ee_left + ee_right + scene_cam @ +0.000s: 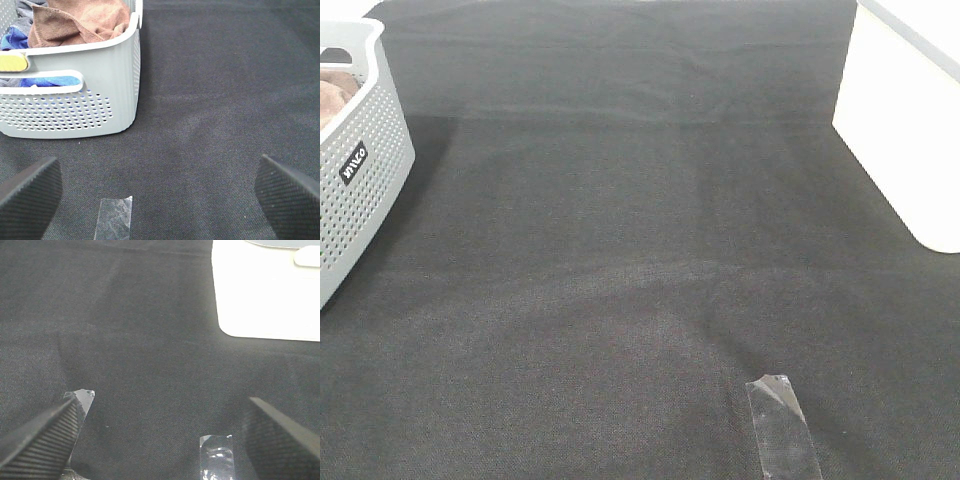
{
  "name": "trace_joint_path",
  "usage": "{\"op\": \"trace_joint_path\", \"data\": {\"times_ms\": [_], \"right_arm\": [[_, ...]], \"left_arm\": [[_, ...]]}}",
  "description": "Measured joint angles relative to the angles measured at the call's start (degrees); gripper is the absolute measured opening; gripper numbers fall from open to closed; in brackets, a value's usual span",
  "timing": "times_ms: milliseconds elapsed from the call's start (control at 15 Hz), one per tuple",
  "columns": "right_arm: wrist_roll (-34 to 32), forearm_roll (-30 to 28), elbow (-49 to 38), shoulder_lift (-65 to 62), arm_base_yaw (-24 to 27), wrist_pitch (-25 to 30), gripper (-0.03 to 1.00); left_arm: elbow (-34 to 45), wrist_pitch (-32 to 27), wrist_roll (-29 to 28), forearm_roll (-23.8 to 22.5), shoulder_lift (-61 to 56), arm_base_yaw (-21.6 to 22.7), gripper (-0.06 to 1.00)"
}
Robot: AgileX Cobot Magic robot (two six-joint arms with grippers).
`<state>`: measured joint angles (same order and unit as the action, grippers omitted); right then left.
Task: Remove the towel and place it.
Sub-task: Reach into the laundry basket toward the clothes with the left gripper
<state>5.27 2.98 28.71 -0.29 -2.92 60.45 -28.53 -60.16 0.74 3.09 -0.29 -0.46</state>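
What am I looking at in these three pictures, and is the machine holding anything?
It is a robot with two arms, each ending in a two-fingered hand. One picture looks down from a camera mounted high; the other two come from cameras on the wrists. The left hand and the right hand both stand open and hold nothing. The surface is a black cloth. On it stand a grey basket at the left, with the brown towel lying on other cloths inside, and a strip of clear tape; a white object shows at the right.
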Motion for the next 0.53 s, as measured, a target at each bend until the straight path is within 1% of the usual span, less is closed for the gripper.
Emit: {"op": "trace_joint_path", "data": {"times_ms": [533], "right_arm": [[0.0, 0.0, 0.0, 0.0, 0.0, 0.0, 0.81]], "left_arm": [[0.0, 0.0, 0.0, 0.0, 0.0, 0.0, 0.99]]}}
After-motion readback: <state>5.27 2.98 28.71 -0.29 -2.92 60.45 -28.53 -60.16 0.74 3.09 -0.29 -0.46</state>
